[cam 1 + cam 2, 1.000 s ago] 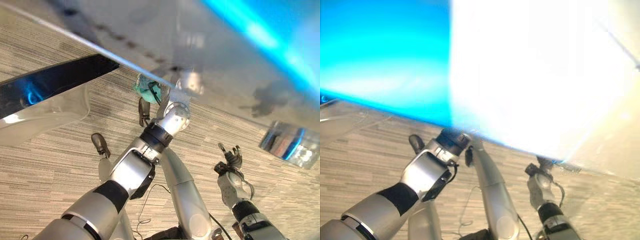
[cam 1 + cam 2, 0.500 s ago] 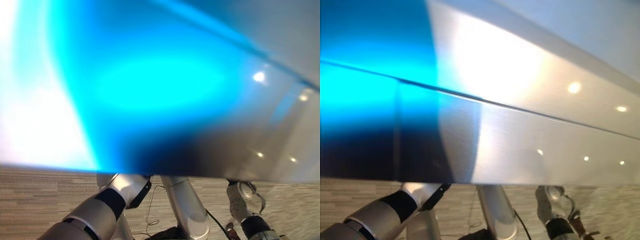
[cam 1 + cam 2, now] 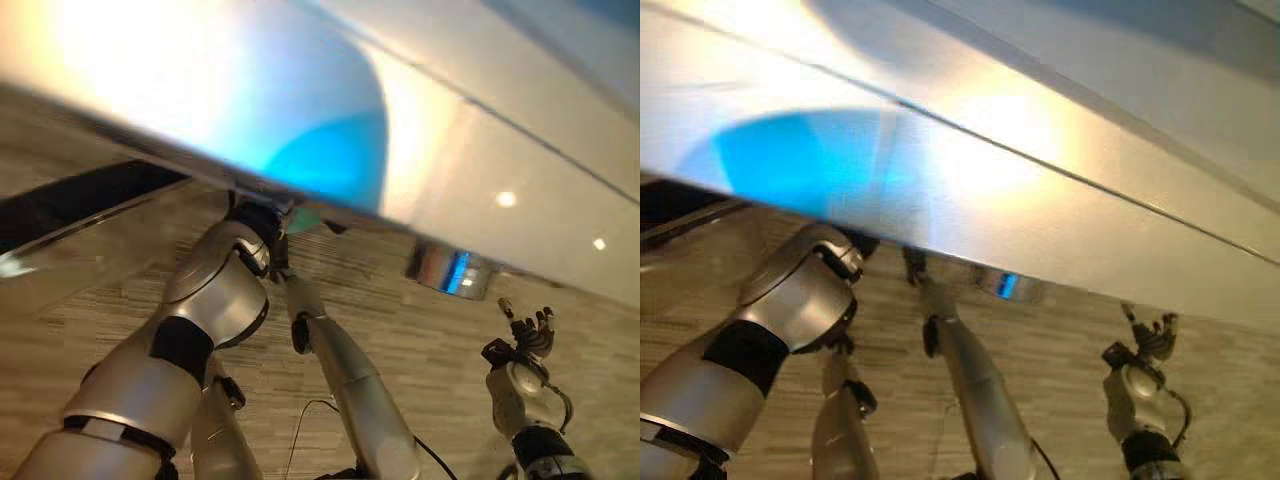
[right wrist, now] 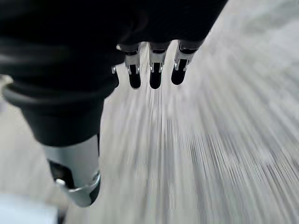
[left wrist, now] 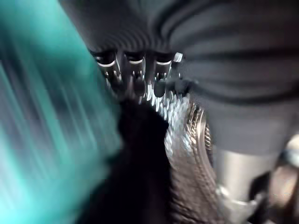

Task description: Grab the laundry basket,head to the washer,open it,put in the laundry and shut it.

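— Teal cloth (image 5: 42,140) sits right against the left hand (image 5: 135,74) — is it held?
— Can't tell. Right hand (image 3: 525,335) hangs over the carpeted floor (image 3: 420,320), fingers relaxed, empty.

You had no readable text, label, number or sign in any view; glossy panel (image 3: 480,150) overhead and striped floor (image 3: 420,330) carried no print.
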You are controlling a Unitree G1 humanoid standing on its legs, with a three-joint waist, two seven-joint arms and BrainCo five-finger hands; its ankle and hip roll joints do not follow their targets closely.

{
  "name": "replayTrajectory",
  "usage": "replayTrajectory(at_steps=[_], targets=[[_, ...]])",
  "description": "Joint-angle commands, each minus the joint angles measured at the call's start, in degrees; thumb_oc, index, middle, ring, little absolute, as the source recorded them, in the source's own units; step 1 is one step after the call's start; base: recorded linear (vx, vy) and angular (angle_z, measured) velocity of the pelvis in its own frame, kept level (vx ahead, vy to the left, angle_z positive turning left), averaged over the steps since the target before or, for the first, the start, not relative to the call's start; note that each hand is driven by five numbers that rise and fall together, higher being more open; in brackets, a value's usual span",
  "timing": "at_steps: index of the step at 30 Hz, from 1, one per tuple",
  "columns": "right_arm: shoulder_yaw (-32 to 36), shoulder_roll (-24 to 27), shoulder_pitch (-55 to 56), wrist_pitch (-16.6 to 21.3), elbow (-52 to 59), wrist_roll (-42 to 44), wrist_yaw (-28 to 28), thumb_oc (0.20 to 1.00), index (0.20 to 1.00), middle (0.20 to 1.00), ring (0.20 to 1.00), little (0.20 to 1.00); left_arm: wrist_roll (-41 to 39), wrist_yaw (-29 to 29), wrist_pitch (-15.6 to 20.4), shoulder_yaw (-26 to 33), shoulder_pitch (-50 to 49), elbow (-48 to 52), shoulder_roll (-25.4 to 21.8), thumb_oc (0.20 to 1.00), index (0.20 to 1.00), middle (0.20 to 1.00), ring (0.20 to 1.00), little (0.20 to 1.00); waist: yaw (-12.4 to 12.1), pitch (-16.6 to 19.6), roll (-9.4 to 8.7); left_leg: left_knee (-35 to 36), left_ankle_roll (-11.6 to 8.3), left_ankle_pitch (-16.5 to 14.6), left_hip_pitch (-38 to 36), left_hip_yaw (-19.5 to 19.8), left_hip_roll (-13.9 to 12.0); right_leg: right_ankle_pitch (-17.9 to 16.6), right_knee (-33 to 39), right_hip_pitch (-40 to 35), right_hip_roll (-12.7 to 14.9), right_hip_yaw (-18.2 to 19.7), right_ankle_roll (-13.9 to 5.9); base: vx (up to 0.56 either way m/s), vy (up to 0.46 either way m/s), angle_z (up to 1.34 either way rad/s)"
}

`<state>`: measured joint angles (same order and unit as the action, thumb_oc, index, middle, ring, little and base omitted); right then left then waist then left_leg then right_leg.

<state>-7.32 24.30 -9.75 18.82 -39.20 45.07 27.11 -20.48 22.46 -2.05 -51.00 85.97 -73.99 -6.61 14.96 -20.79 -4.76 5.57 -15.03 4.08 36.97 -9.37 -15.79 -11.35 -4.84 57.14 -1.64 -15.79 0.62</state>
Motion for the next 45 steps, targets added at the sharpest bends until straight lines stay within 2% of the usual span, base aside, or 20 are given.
replayTrajectory(at_steps=[1,7,8,9,10,11,12,14,16,21,26,30,31,32,34,38,39,41,42,45], targets=[[3.42,3.66,-2.46,-1.35,-8.54,0.77,-2.17,1.0,1.0,1.0,1.0,1.0,16.07,-0.83,-1.76,4.42,7.19,2.22,7.78,1.0,1.0,1.0,1.0,1.0,3.23,-3.76,0.83,-1.12,2.47,-0.38,-7.09,2.97,-3.03,10.61,-10.63,1.7,4.76,2.72,-8.18,0.01,-0.001,0.22],[1.69,2.86,-4.61,0.71,-18.85,7.18,-7.22,1.0,1.0,1.0,1.0,1.0,25.01,-0.98,-1.33,0.19,9.86,6.43,13.03,1.0,1.0,1.0,1.0,1.0,2.73,-4.35,2.13,-0.74,2.24,0.08,-5.94,3.41,-2.73,10.98,-10.6,1.93,5.39,2.9,-8.47,0.01,0.016,0.16],[-3.57,2.69,-34.25,-1.08,-32.21,13.12,-4.71,1.0,1.0,1.0,1.0,1.0,24.64,-3.28,-0.61,-1.41,11.65,4.7,20.78,1.0,1.0,1.0,1.0,1.0,-1.09,-3.99,4.65,-0.88,2.33,-0.44,-5.24,4.57,-2.28,11.61,-11.0,1.73,6.28,2.55,-8.29,0.04,-0.036,-0.02],[-4.63,1.4,-42.58,0.24,-36.58,17.12,-2.18,1.0,1.0,1.0,1.0,1.0,23.07,-3.28,-1.45,-4.01,11.26,6.9,21.87,1.0,1.0,1.0,1.0,1.0,-3.32,-3.95,6.73,-1.21,2.12,0.17,-4.46,5.14,-1.88,12.03,-11.18,1.62,6.56,2.66,-8.43,0.03,0.015,0.13],[-8.28,1.81,-45.84,-3.35,-40.8,17.94,-2.4,1.0,1.0,1.0,1.0,1.0,23.75,-2.92,-0.95,-4.4,11.26,14.04,21.14,1.0,1.0,1.0,1.0,1.0,-4.79,-5.2,8.01,-1.68,2.17,1.24,-3.95,5.07,-1.04,12.27,-11.33,1.19,7.26,3.12,-8.47,0.01,0.103,0.18],[-8.6,2.97,-47.02,-6.87,-43.21,15.3,-1.45,1.0,1.0,1.0,1.0,1.0,22.72,-3.89,0.0,-2.89,10.33,17.1,20.69,1.0,1.0,1.0,1.0,1.0,-5.09,-5.33,7.86,-1.84,2.21,1.28,-4.16,5.06,-0.78,12.38,-11.22,0.82,7.64,3.1,-8.36,0.01,0.123,0.33],[-8.88,4.51,-49.75,-7.25,-45.47,15.1,-1.82,1.0,1.0,1.0,1.0,1.0,22.17,-3.92,1.22,-2.4,10.81,20.28,20.07,1.0,1.0,1.0,1.0,1.0,-5.45,-5.39,7.71,-2.13,2.12,1.16,-4.07,5.18,-0.53,12.53,-10.99,0.55,7.84,2.91,-8.31,0.01,0.075,0.4],[-8.47,8.89,-47.59,-7.67,-48.89,16.17,-2.84,1.0,1.0,1.0,1.0,1.0,22.66,-0.69,5.74,0.96,10.48,34.08,15.54,1.0,1.0,1.0,1.0,1.0,-5.47,-5.9,7.53,-3.39,2.55,1.16,-2.54,5.93,0.32,11.21,-10.08,0.48,8.64,2.16,-7.6,-0.06,0.022,0.44],[-6.9,8.34,-46.13,-7.1,-48.82,16.14,-3.21,1.0,1.0,1.0,1.0,1.0,23.08,0.84,9.21,3.01,6.87,43.0,12.44,1.0,1.0,1.0,1.0,1.0,-5.79,-6.02,7.4,-4.15,2.66,0.76,-1.94,6.77,0.76,11.11,-9.86,0.21,8.93,1.99,-7.65,-0.04,0.004,0.15],[-4.29,8.11,-48.1,-6.25,-49.74,16.84,-2.78,1.0,1.0,1.0,1.0,1.0,23.69,-0.35,11.81,4.28,-5.38,53.23,8.84,1.0,1.0,1.0,1.0,1.0,-6.75,-6.4,6.55,-5.55,2.62,0.05,-0.67,8.38,1.35,11.12,-9.74,-0.62,9.58,1.61,-7.89,-0.01,0.014,0.0],[-3.45,7.68,-49.06,-6.74,-50.13,16.52,-2.72,1.0,1.0,1.0,1.0,1.0,21.66,-3.06,12.78,3.05,-12.69,54.09,7.94,1.0,1.0,1.0,1.0,1.0,-7.81,-6.9,5.86,-5.52,2.53,0.21,-0.41,9.64,1.82,10.95,-9.42,-1.58,10.22,0.87,-8.11,-0.02,0.005,0.04],[-2.29,6.77,-49.44,-7.25,-50.83,17.08,-2.54,1.0,1.0,1.0,1.0,1.0,21.41,-4.7,13.41,1.72,-18.03,55.9,4.57,1.0,1.0,1.0,1.0,1.0,-9.16,-7.08,6.15,-5.84,2.82,-0.17,-0.55,10.42,2.37,10.91,-9.69,-2.49,11.09,0.39,-8.27,-0.01,0.038,0.13],[-1.72,7.2,-48.06,-8.42,-51.34,15.86,-2.39,1.0,1.0,1.0,1.0,1.0,20.37,-6.65,13.97,1.63,-21.98,57.98,1.07,1.0,1.0,1.0,1.0,1.0,-10.04,-7.18,6.44,-6.52,3.2,-0.71,-0.93,10.8,2.8,10.71,-9.54,-3.9,11.98,-0.05,-8.33,-0.01,0.052,0.07],[-1.66,7.09,-47.91,-8.45,-51.29,15.81,-2.4,1.0,1.0,1.0,1.0,1.0,20.33,-6.75,13.87,1.6,-22.24,58.29,0.85,1.0,1.0,1.0,1.0,1.0,-9.99,-7.22,6.37,-6.58,3.22,-0.77,-1.06,10.85,2.81,10.71,-9.47,-4.12,12.0,-0.11,-8.36,-0.01,0.088,0.12],[0.31,7.87,-41.3,-10.96,-51.94,13.3,-4.32,1.0,1.0,1.0,1.0,1.0,19.1,-9.95,14.76,1.29,-28.12,62.7,-5.59,1.0,1.0,1.0,1.0,1.0,-11.07,-7.47,6.65,-8.62,4.19,-2.5,-1.84,11.61,3.54,10.46,-9.19,-6.73,13.15,-0.55,-8.23,-0.02,0.086,0.13],[2.12,7.01,-34.93,-12.32,-51.49,11.86,-6.4,1.0,1.0,1.0,1.0,1.0,17.36,-12.37,15.16,2.1,-33.21,66.5,-10.54,1.0,1.0,1.0,1.0,1.0,-12.1,-7.74,6.79,-9.97,4.97,-4.03,-2.64,12.88,4.52,10.0,-8.13,-9.71,14.02,-1.14,-8.34,-0.02,0.06,0.05],[2.73,6.69,-32.12,-12.85,-50.99,10.87,-7.63,1.0,1.0,1.0,1.0,1.0,16.26,-13.69,15.9,3.03,-36.43,68.82,-14.11,1.0,1.0,1.0,1.0,1.0,-12.65,-7.74,7.07,-9.87,5.33,-4.52,-3.24,13.25,5.04,9.46,-7.09,-11.32,14.41,-1.26,-8.61,-0.02,0.102,0.27],[3.58,5.35,-29.11,-13.18,-50.17,10.04,-8.73,1.0,1.0,1.0,1.0,1.0,15.87,-14.98,16.05,4.66,-40.14,71.78,-17.43,1.0,1.0,1.0,1.0,1.0,-13.24,-7.79,7.35,-9.39,5.58,-4.69,-4.62,13.61,5.37,8.7,-5.73,-13.45,14.98,-1.75,-8.97,-0.01,0.091,0.39],[3.57,5.32,-29.08,-13.18,-50.14,10.04,-8.72,1.0,1.0,1.0,1.0,1.0,15.87,-14.99,16.01,4.68,-40.2,71.86,-17.48,1.0,1.0,1.0,1.0,1.0,-13.21,-7.83,7.34,-9.36,5.58,-4.68,-4.69,13.63,5.37,8.68,-5.67,-13.55,14.97,-1.79,-8.97,-0.01,0.077,0.31],[2.54,2.49,-28.71,-13.74,-47.79,7.97,-10.05,1.0,1.0,1.0,1.0,1.0,14.39,-16.3,16.45,8.7,-47.77,75.34,-22.39,1.0,1.0,1.0,1.0,1.0,-15.11,-7.97,8.2,-9.18,6.29,-4.94,-6.42,14.22,6.68,7.46,-3.77,-17.26,16.17,-2.26,-9.46,-0.02,0.109,0.17]])
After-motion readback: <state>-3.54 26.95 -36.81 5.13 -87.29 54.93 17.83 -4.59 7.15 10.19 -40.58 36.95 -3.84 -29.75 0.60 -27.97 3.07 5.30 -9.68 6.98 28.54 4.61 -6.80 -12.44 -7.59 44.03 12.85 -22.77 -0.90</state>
